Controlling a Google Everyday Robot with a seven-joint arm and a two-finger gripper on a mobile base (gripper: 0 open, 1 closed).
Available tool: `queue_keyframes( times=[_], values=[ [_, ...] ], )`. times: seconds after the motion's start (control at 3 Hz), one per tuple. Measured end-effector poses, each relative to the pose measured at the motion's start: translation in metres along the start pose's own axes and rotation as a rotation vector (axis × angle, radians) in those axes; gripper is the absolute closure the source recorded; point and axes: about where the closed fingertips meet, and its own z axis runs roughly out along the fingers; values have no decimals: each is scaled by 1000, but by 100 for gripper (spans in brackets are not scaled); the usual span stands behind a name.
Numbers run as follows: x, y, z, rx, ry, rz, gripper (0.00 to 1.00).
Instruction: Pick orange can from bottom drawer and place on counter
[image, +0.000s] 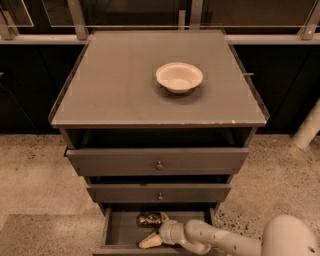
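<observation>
shiny orange can (151, 218); matt counter (115, 90); smooth plastic claw (154, 232) in bottom drawer (122, 231)

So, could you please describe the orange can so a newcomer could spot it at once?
Start at the grey cabinet with the counter on top and go down to the open bottom drawer. The orange can sits near its back, just beyond the gripper; it is the only shiny brownish-gold thing there, unlike the cream bowl above.
</observation>
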Motion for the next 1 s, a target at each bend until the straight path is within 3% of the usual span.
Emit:
queue_keyframes(
  times=[0.33,1.0],
  values=[
    [10,-36,3,57,44,-24,0],
    [11,-30,17,55,52,9,0]
  ],
)
